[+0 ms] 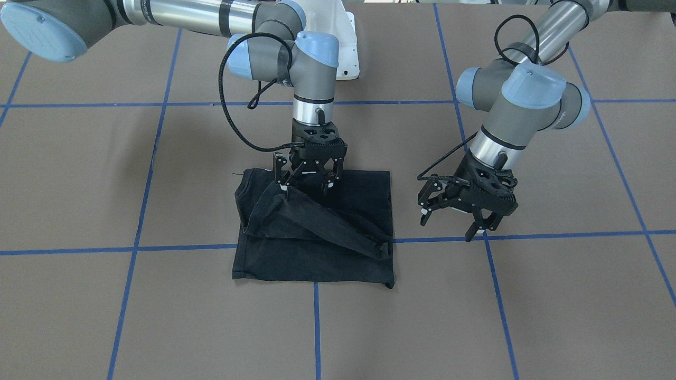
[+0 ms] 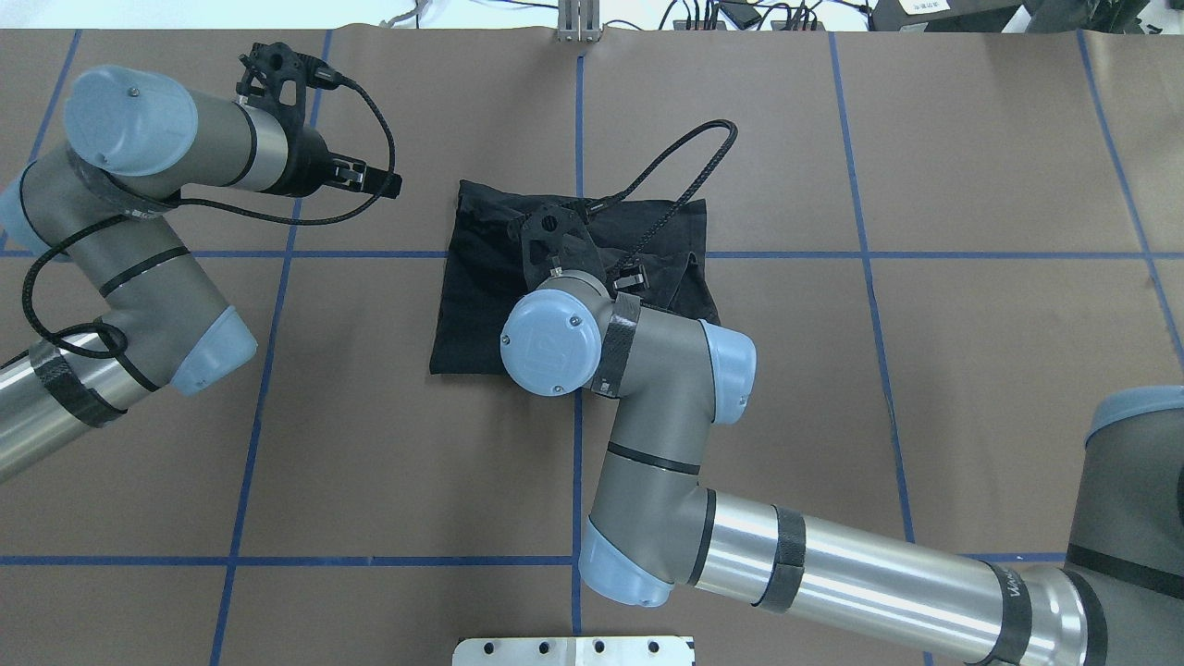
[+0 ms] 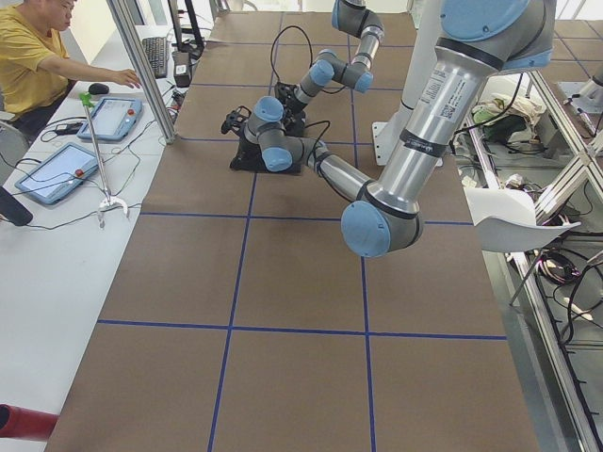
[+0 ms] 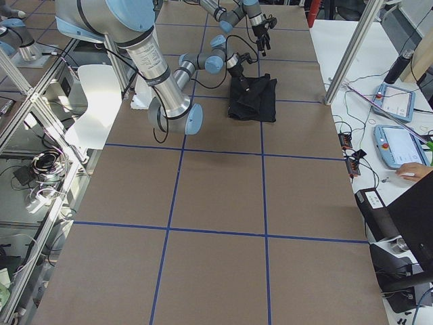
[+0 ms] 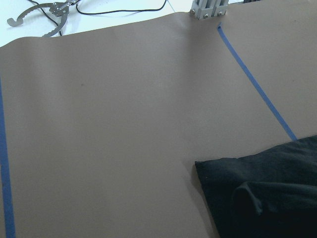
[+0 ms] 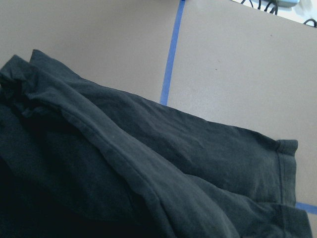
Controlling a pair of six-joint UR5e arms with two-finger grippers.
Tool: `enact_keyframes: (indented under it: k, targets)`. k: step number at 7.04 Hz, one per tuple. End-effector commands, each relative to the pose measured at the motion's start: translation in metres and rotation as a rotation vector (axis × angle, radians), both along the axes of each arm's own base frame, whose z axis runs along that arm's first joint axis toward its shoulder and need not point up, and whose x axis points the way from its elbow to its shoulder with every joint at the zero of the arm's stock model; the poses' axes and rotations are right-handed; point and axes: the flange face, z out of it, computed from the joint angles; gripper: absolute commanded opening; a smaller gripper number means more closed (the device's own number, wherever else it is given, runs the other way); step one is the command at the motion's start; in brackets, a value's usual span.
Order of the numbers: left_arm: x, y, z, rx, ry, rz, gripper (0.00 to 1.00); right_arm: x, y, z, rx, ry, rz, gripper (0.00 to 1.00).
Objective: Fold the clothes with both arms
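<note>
Atop taped table (image 1: 528, 316): T-shirt (image 1: 317, 258) under R gripper (image 1: 305, 187); L gripper (image 1: 447, 228) apart.

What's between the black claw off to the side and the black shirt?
Only bare brown table covering with a blue tape line lies between the open black two-finger left gripper and the black T-shirt, seen in the front-facing view.

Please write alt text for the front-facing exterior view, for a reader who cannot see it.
A folded black shirt lies on a brown table with blue tape lines; the right gripper stands over it, jaws apart, both fingers clear of the cloth. The left gripper hangs open beside the shirt, clear of it.
</note>
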Motion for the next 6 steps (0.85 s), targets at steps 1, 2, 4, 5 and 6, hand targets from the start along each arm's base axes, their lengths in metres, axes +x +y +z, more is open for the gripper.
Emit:
enact_keyframes:
  k: [1, 2, 4, 5, 6]
  targets:
    - [0.0, 0.0, 0.0, -0.003, 0.0, -0.001, 1.0, -0.004, -0.008, 0.01, 0.06, 0.094, -0.029, 0.59]
    - [0.0, 0.0, 0.001, -0.003, 0.0, -0.001, 1.0, 0.001, -0.016, 0.012, 0.082, 0.123, -0.026, 0.34]
    - [0.0, 0.0, 0.001, -0.005, -0.001, -0.001, 1.0, 0.028, -0.085, 0.046, 0.073, 0.189, 0.037, 0.21]
    - [-0.001, 0.0, 0.003, -0.008, -0.001, -0.006, 1.0, 0.033, -0.131, 0.063, 0.098, 0.176, 0.066, 0.15]
    - [-0.001, 0.0, 0.004, -0.012, 0.0, -0.007, 1.0, 0.023, -0.176, 0.059, 0.092, 0.18, 0.105, 0.13]
